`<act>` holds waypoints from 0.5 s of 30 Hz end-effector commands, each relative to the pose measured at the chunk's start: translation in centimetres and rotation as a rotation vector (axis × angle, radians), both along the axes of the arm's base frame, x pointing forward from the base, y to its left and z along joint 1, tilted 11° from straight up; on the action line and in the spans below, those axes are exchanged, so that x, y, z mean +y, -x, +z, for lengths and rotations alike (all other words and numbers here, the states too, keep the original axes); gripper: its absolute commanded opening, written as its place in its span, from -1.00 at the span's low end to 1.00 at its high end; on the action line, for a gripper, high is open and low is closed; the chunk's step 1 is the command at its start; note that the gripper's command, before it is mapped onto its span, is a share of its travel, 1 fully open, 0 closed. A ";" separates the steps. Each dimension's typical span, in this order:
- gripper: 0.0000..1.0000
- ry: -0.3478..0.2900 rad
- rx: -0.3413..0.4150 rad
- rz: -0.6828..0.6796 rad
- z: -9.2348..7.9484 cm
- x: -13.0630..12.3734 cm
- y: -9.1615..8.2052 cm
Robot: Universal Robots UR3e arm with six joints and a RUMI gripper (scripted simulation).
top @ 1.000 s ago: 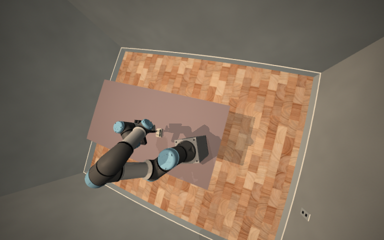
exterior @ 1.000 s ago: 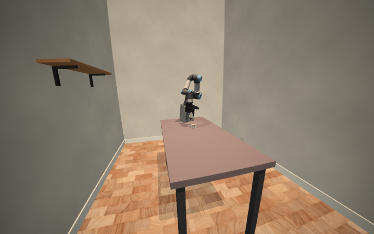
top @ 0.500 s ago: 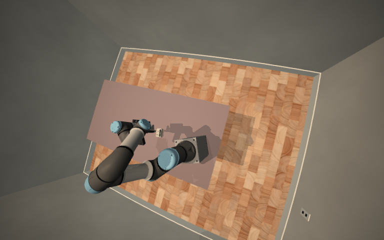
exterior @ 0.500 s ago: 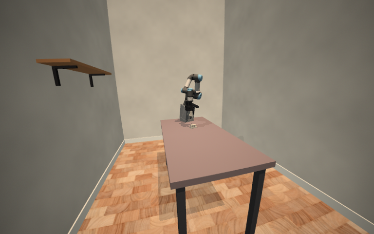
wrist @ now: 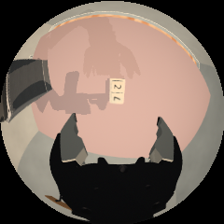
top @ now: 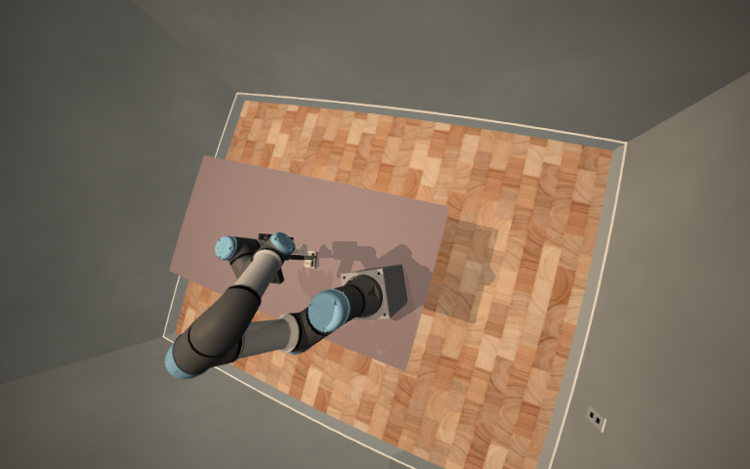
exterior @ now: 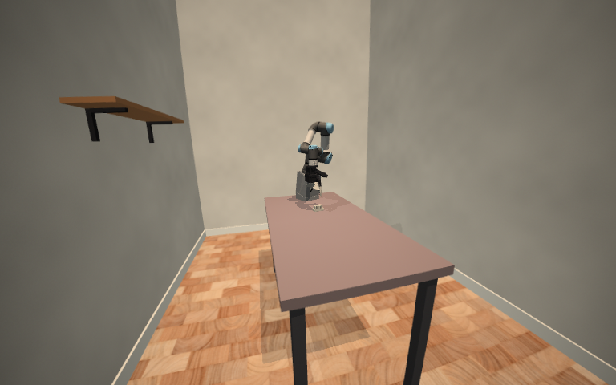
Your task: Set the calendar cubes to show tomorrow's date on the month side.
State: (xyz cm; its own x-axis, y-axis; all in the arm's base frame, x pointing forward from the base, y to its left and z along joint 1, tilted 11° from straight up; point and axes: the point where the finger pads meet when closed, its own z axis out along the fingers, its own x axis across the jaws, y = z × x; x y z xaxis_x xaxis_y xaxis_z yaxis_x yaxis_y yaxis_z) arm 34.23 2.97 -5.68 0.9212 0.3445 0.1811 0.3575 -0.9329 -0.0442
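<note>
One calendar [top: 314, 262] [exterior: 318, 209] [wrist: 117, 91], two cubes, on one table [top: 331, 193] [exterior: 354, 245] [wrist: 154, 131]. My gripper [exterior: 320, 181] [wrist: 118, 116] is wide open, above table. Top view: arm hides most of gripper. Exterior: digits too small. Only wrist view shows two top marks, month side unreadable.

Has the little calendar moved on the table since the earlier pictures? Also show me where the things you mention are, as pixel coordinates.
No. In the top and outside views, the calendar [top: 314, 265] [exterior: 318, 208] [wrist: 117, 91] sits at the same spot relative to the edges of the table [top: 359, 201] [exterior: 354, 253] [wrist: 149, 121].
</note>
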 end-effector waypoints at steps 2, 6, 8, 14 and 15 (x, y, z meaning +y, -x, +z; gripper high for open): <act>1.00 0.001 -0.002 0.000 0.1 0.0 -0.1; 1.00 0.001 -0.002 0.000 0.1 0.0 -0.1; 1.00 0.001 -0.002 0.000 0.1 0.0 -0.1; 1.00 0.001 -0.002 0.000 0.5 -0.1 0.0; 1.00 0.001 -0.002 0.000 0.5 -0.1 0.0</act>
State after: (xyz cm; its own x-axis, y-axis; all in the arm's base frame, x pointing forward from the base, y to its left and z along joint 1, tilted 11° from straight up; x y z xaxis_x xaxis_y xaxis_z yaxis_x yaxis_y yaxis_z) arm 34.20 2.95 -5.47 0.9212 0.3445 0.1811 0.3575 -0.9329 -0.0442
